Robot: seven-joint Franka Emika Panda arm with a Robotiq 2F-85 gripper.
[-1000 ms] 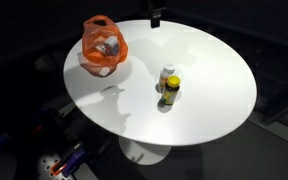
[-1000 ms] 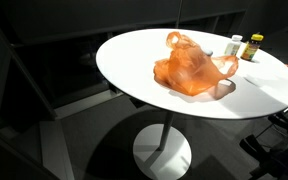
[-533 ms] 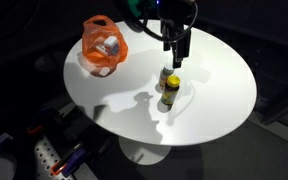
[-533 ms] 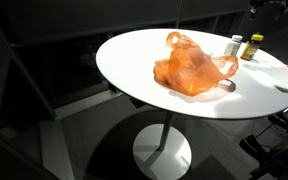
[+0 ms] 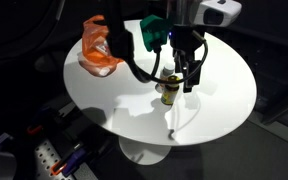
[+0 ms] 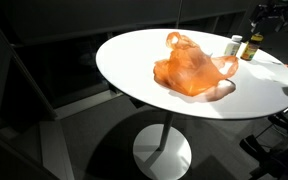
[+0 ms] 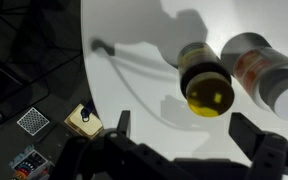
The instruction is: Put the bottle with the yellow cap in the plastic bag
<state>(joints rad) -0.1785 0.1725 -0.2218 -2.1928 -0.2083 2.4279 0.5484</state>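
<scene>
As your fingers (image 7: 122, 125) hang spread apart over the counter (image 7: 134, 95), they clamp nothing. In the wrist view the bottle with the yellow cap (image 7: 206, 85) stands upright just below them with its cap facing the camera. It sits beyond the line between the two fingers, and neither one touches it. The white-capped bottle (image 7: 264, 72) stands just beside it; you can't tell whether they touch. Both throw short shadows across the white top.

The counter is a plain round white top on a single white pedestal (image 6: 164, 152) with a round foot. In an exterior view your arm (image 5: 184, 25) enters from the top of the frame and hangs over the bottle with the yellow cap (image 5: 170, 93) near the counter's middle. The arm's shadow lies on the top toward the near edge. The plastic bag (image 5: 97, 50), orange and crinkly, sits near the rim, well apart from the bottles and partly behind the arm.

In an exterior view the plastic bag (image 6: 189, 68) lies mid-counter with its loop handles up. The bottle with the yellow cap (image 6: 251, 47) and the white-capped bottle (image 6: 234, 45) stand side by side at the far rim.

The room is dark all round, with black walls and a dark floor. Past the counter's edge in the wrist view, a checkered tag (image 7: 34, 120) and a small tan box (image 7: 81, 120) lie on the floor. Some gear (image 5: 54, 160) with red and blue bits shows low in an exterior view, too blurred to name.
</scene>
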